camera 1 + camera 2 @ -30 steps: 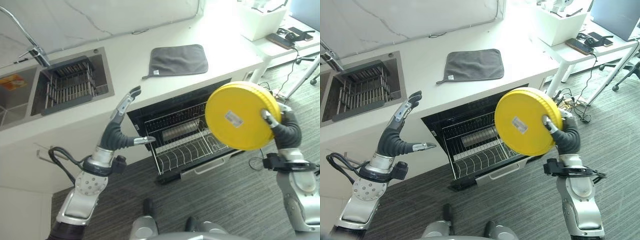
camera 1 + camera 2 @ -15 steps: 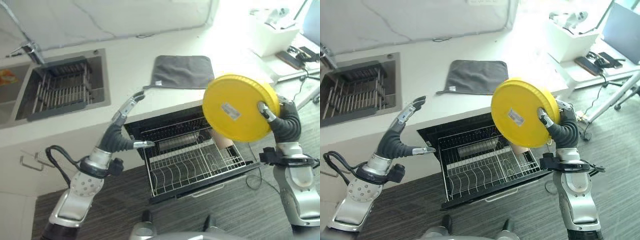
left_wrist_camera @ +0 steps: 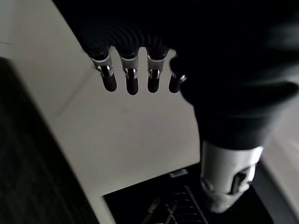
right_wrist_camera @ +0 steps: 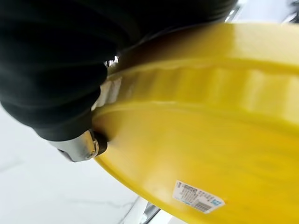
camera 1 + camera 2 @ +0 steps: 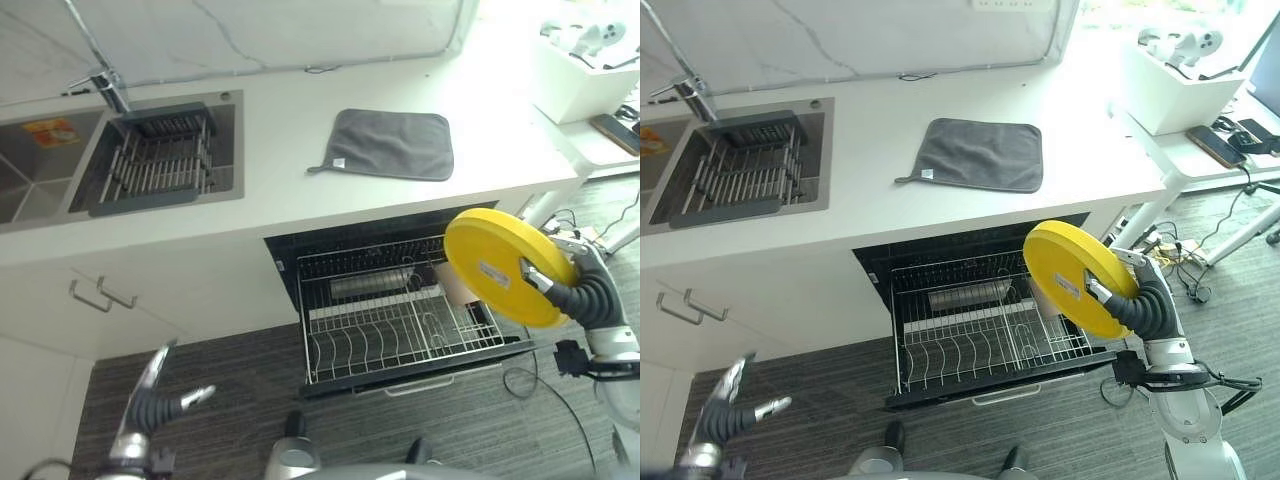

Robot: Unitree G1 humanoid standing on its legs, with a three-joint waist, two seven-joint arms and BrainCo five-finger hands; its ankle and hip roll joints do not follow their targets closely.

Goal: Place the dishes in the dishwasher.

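A yellow plate (image 5: 500, 265) with a white label on its underside is held tilted on edge above the right end of the wire rack (image 5: 400, 325), which is pulled out of the open dishwasher (image 5: 970, 300). My right hand (image 5: 572, 290) is shut on the plate's rim, thumb on the underside, and the plate (image 4: 210, 140) sits against that thumb up close. My left hand (image 5: 160, 400) hangs low at the lower left over the floor, fingers (image 3: 131, 77) straight and holding nothing.
A grey cloth (image 5: 390, 143) lies on the white counter (image 5: 280, 160) above the dishwasher. The sink (image 5: 150, 160) with a dark drying rack and a tap is at the left. A white side table (image 5: 1180, 110) with a box stands at the right. Cupboard handles (image 5: 100, 293) show below the sink.
The view has shifted. My right hand has moved the plate level toward the rack's right end. My left hand has dropped from beside the dishwasher down to the lower left.
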